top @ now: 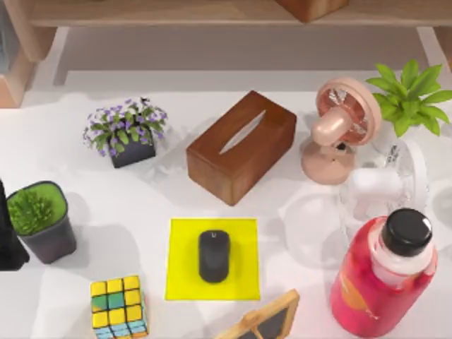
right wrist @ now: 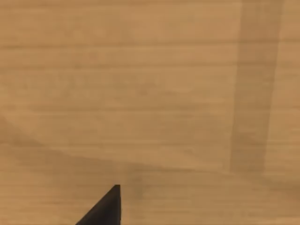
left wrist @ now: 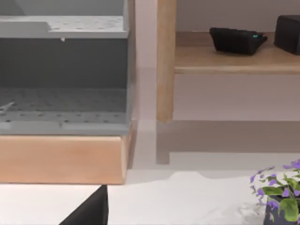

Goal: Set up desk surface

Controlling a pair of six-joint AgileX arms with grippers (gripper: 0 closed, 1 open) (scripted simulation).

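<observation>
- The white desk surface spreads across the whole scene, below a wooden shelf along its far edge.
- A black mouse sits on a yellow mat, near centre.
- Open room lies left of the mat.
- A dark shape at the left edge may be the left arm; finger state of both grippers: cannot tell.

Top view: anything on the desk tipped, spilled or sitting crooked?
Nothing is spilled. The wooden tissue box lies diagonal to the desk surface edges, and the pink fan tilts back; the mouse sits squarely on the yellow mat.
</observation>
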